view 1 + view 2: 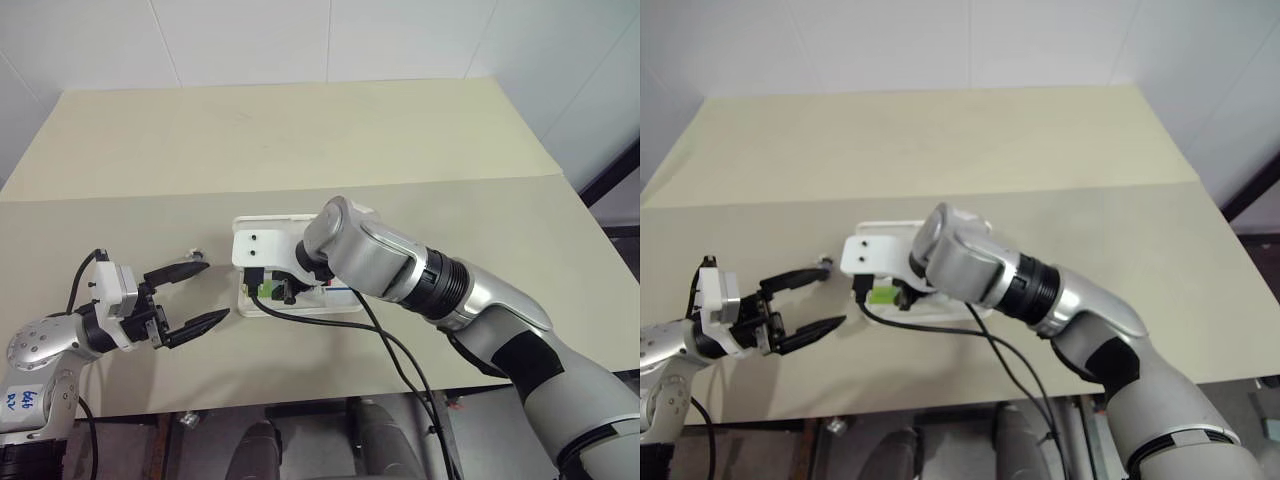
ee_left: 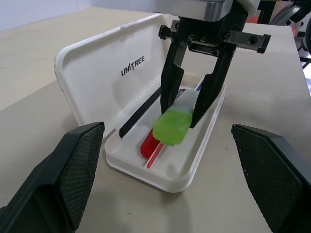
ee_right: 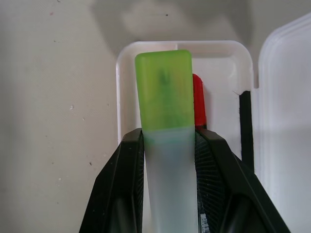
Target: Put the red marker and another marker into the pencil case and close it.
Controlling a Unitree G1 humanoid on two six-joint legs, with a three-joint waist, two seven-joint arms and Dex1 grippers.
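Observation:
The white pencil case (image 2: 160, 177) lies open on the table, its lid (image 2: 97, 77) standing up with dark lettering on it. Inside the tray lies the red marker (image 2: 147, 145), beside the printed stripe. My right gripper (image 3: 170, 145) points steeply down over the tray and is shut on another marker, the green one (image 2: 172, 125), by its pale section. The green end tilts down just above the red marker (image 3: 198, 99); whether it touches the tray I cannot tell. My left gripper (image 1: 210, 292) stands open and level just left of the case, with nothing between its fingers.
The tan table (image 1: 300, 140) has a seam across its middle, just behind the case. A black cable (image 1: 400, 355) runs from my right wrist over the table's front edge. My right forearm (image 1: 470, 290) reaches in from the right over the case.

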